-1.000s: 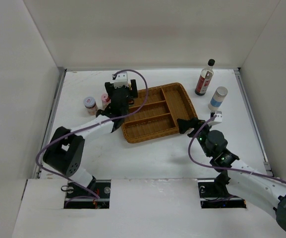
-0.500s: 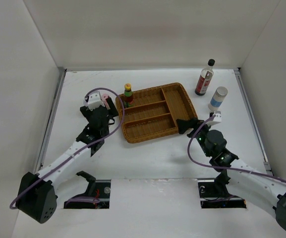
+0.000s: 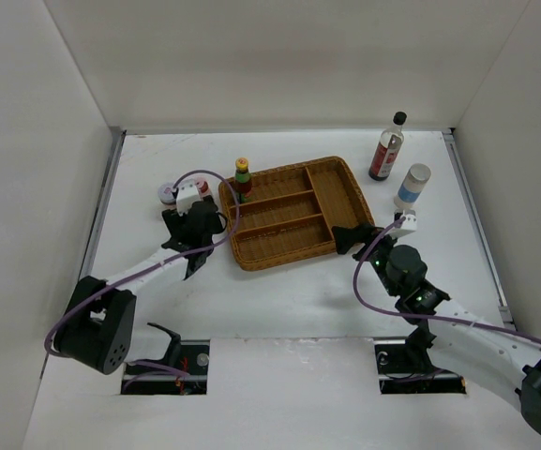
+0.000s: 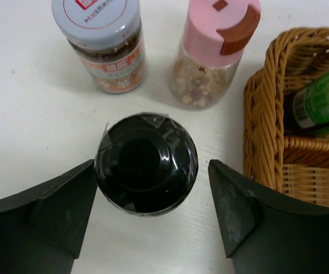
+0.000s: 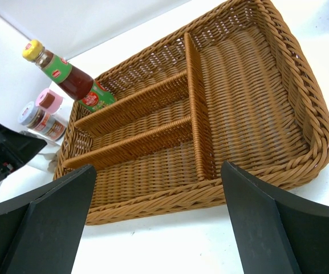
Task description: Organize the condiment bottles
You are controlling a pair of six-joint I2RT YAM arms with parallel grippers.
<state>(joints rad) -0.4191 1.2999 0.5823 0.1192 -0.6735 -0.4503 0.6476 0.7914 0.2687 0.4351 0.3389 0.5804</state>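
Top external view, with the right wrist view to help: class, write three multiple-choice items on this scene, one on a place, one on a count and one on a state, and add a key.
1. Where does the yellow-capped bottle stand relative to the wicker tray?
A) on the table to its right
B) inside it, at the far left corner
C) on the table to its left

2. How many bottles stand on the table to the right of the tray?
A) none
B) two
C) four

3. How are the right arm's fingers?
A) wide apart, holding nothing
B) shut on a shaker
C) shut on the tray's rim

Key:
1 B: the bottle stands upright within the rim.
2 B: only the tall dark bottle and the white shaker stand there.
3 A: the right wrist view shows both fingers spread, with nothing gripped between them.
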